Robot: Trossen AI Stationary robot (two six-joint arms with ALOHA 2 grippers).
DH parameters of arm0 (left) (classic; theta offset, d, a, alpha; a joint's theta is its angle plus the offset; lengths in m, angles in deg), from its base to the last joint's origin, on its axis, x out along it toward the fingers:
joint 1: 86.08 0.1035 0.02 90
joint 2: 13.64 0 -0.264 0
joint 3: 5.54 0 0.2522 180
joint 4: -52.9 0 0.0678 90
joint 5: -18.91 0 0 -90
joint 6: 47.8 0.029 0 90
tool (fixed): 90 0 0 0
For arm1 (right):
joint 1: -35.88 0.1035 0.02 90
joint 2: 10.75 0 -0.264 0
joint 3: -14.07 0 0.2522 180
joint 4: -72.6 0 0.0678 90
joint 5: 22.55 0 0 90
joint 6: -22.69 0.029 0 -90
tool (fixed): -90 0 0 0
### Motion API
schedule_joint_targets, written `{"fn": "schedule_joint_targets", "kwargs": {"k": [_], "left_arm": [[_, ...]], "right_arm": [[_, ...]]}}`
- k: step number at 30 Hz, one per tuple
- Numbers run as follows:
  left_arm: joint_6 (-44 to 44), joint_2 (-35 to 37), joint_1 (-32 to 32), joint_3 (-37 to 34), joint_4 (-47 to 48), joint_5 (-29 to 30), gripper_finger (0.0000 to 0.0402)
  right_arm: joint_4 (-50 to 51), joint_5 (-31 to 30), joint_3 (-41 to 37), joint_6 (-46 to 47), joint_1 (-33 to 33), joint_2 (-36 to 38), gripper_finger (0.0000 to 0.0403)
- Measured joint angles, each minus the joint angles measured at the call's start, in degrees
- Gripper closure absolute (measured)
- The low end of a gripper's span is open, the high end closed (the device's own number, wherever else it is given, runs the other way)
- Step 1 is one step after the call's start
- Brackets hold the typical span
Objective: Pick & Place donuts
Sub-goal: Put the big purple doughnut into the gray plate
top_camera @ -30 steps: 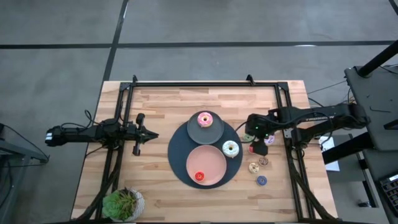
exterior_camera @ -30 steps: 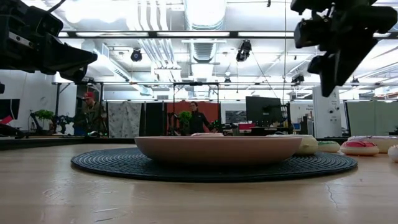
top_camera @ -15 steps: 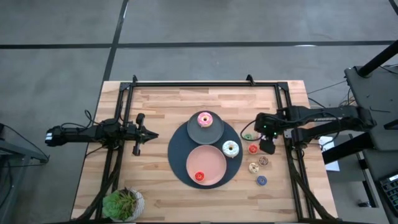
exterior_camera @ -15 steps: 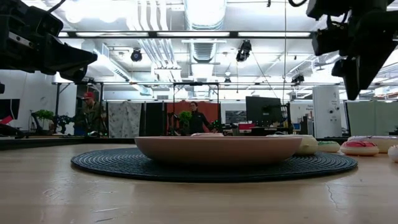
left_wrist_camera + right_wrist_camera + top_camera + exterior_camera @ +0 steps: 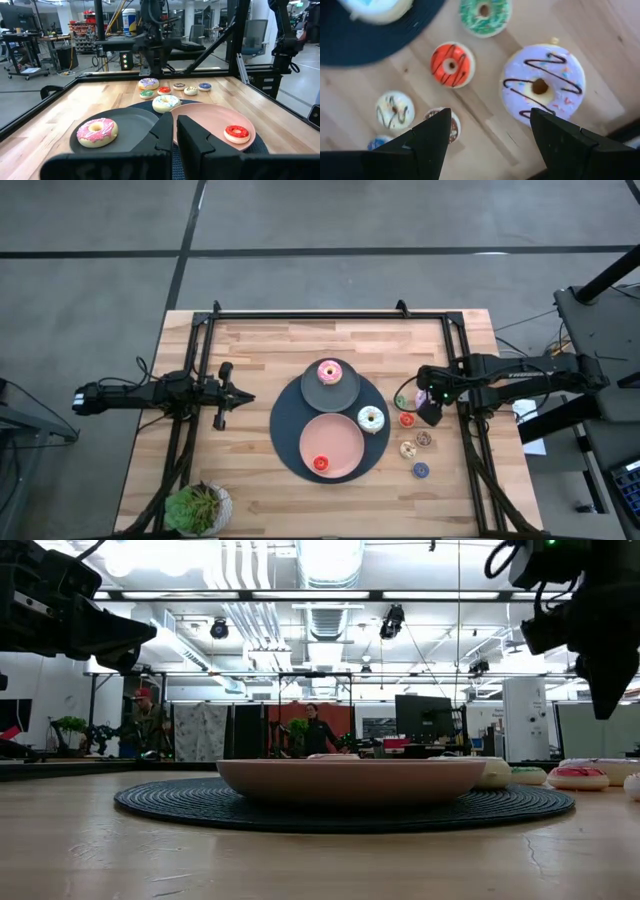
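Your grey plate point(image 5: 332, 388) holds a pink donut point(image 5: 329, 372); your pink plate point(image 5: 335, 442) holds a red one point(image 5: 320, 463). Your right tool point(image 5: 428, 402), spread empty, hangs over the lilac donut point(image 5: 542, 83) on the wooden surface point(image 5: 250, 350); your left tool point(image 5: 232, 399) is pressed together.

A grey concrete floor point(image 5: 300, 220) surrounds the wooden bench point(image 5: 260, 345). Beyond it lies an open workshop: ceiling ducts point(image 5: 240, 610) and bright strip lights point(image 5: 330, 595) overhead, a dark monitor point(image 5: 420, 718) just right of centre, and a person point(image 5: 315, 730) standing far back.
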Motion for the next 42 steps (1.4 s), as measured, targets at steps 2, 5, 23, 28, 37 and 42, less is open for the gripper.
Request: {"fn": "schedule_joint_targets", "kwargs": {"k": [2,5,23,28,37,42], "left_arm": [[0.0,0.0,0.0,0.0,0.0,0.0,0.0402],[0.0,0.0,0.0,0.0,0.0,0.0,0.0402],[0.0,0.0,0.0,0.0,0.0,0.0,0.0402],[0.0,0.0,0.0,0.0,0.0,0.0,0.0402],[0.0,0.0,0.0,0.0,0.0,0.0,0.0402],[0.0,0.0,0.0,0.0,0.0,0.0,0.0402]], "right_arm": [[-0.1,-1.4,0.0,3.2,0.0,-0.5,0.0140],[-0.2,-2.9,0.2,5.6,-0.6,-1.3,0.0141],[-2.2,-2.9,0.3,21.7,-2.0,-4.9,0.0126],[-4.3,-3.2,-0.3,21.7,-2.6,-7.8,0.0124],[-8.8,-4.4,-3.7,24.7,-3.0,-7.0,0.0128],[-9.7,-4.4,-5.2,26.5,-3.0,-7.0,0.0133]]}}
